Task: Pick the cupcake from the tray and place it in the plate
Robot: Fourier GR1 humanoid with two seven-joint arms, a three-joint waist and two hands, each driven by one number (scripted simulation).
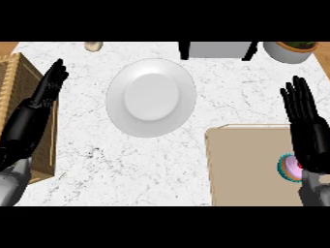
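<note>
A white plate (pixel 151 97) lies on the marble counter at the upper middle. The beige tray (pixel 246 164) sits at the lower right. On its right part stands the cupcake (pixel 290 168), pink on top with a teal wrapper, and my right wrist partly hides it. My right hand (pixel 309 131) is open, fingers straight and pointing away, just above and right of the cupcake and not holding it. My left hand (pixel 44 94) is open too, fingers up, resting at the left edge over the wicker basket.
A wicker basket stands at the counter's left edge. At the back stand a grey box with black legs (pixel 217 49), a white plant pot (pixel 289 51) and a small beige object (pixel 93 46).
</note>
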